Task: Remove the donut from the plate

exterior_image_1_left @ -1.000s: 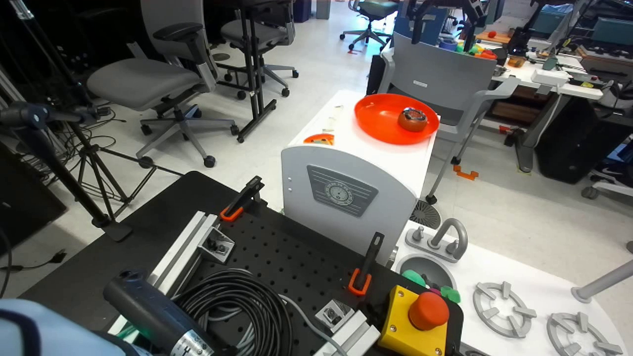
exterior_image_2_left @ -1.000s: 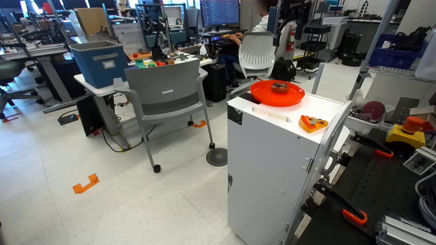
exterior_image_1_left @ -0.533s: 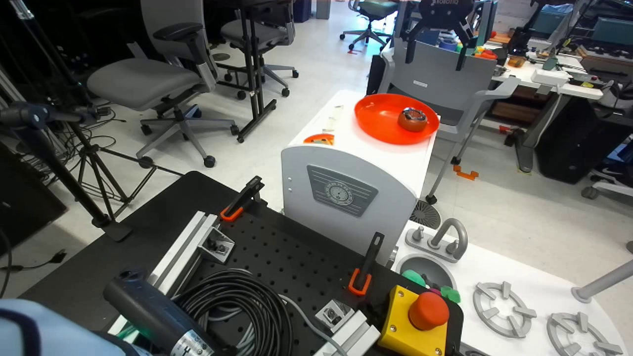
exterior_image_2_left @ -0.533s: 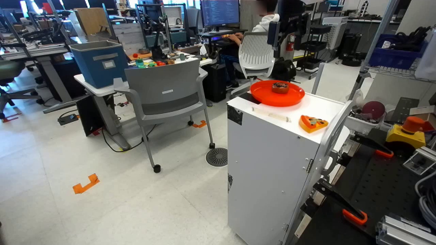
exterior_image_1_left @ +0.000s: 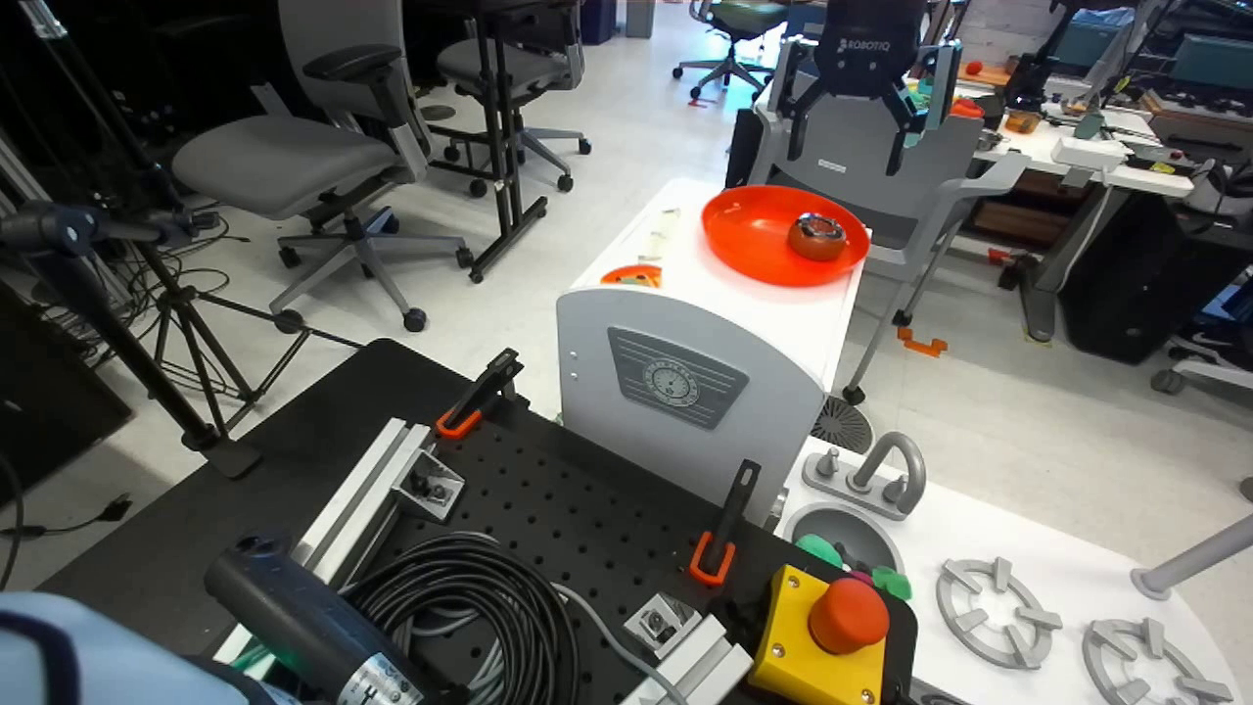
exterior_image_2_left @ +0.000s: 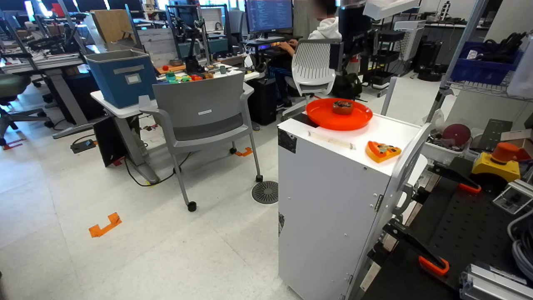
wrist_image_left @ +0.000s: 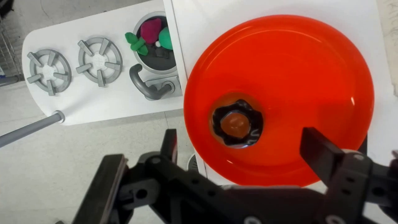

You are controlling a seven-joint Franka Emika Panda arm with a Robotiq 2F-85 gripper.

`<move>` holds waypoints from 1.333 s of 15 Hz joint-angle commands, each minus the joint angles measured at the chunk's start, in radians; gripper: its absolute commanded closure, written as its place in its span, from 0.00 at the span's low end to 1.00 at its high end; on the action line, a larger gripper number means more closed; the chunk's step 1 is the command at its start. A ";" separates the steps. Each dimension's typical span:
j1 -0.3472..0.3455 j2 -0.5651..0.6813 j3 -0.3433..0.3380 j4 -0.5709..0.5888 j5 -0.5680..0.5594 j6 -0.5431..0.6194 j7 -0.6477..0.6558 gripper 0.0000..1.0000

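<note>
Wrist view: fingertip [wrist_image_left: 168, 146] seen out past the plate [wrist_image_left: 295, 77] | donut [wrist_image_left: 237, 123] seated on it, near that edge | gripper [wrist_image_left: 240, 144] spread wide, nothing gripped | lowered straight, rim could be clipped, plate tipped!

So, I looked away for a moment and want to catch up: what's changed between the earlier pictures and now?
The gripper has come down toward the plate, sitting lower in both exterior views, its jaws open. Nothing was taken hold of or let go. The donut is still on the plate; plate and pizza slice stayed put.
</note>
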 commanded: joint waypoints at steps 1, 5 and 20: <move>0.002 0.035 0.005 0.050 0.006 -0.064 -0.033 0.00; -0.003 0.048 0.004 0.068 0.010 -0.079 -0.041 0.00; -0.006 0.057 0.003 0.055 -0.008 -0.125 -0.102 0.00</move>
